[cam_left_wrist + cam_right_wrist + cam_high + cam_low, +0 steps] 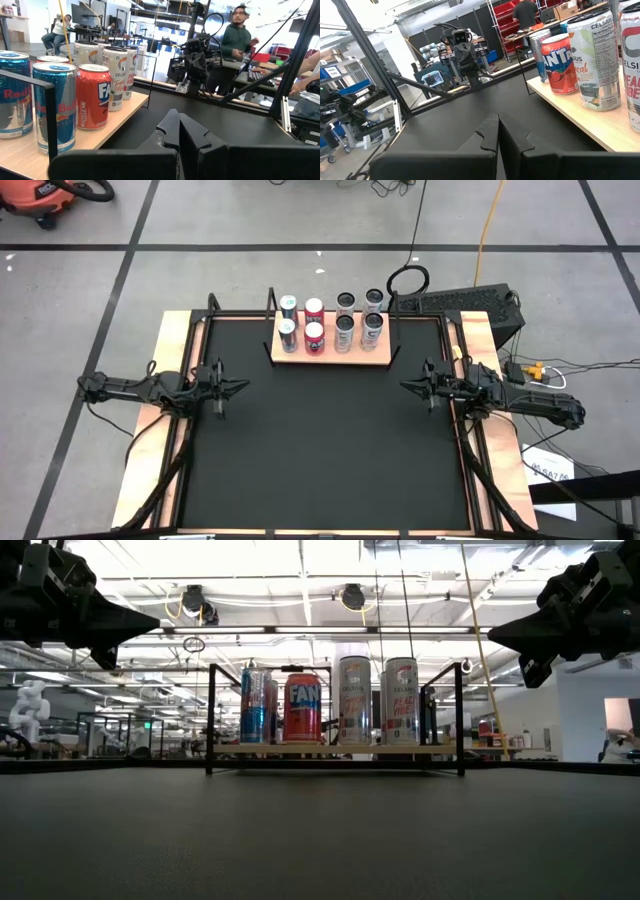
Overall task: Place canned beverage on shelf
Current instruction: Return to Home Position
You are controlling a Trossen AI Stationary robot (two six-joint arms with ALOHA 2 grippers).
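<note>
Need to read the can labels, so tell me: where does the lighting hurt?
Low view: ceiling lights glare above the shelf; left claw and right claw are silhouettes; cans read fine. High view: even light, only their tops show. Left wrist view: cans well lit.

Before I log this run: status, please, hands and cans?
Left hand, right hand shut, empty, at table sides. Eight cans upright on shelf. Nothing in the way.

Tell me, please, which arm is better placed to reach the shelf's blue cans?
Left, probably: the blue cans stand at the end of the shelf nearest the left gripper; the right gripper is farther off.
</note>
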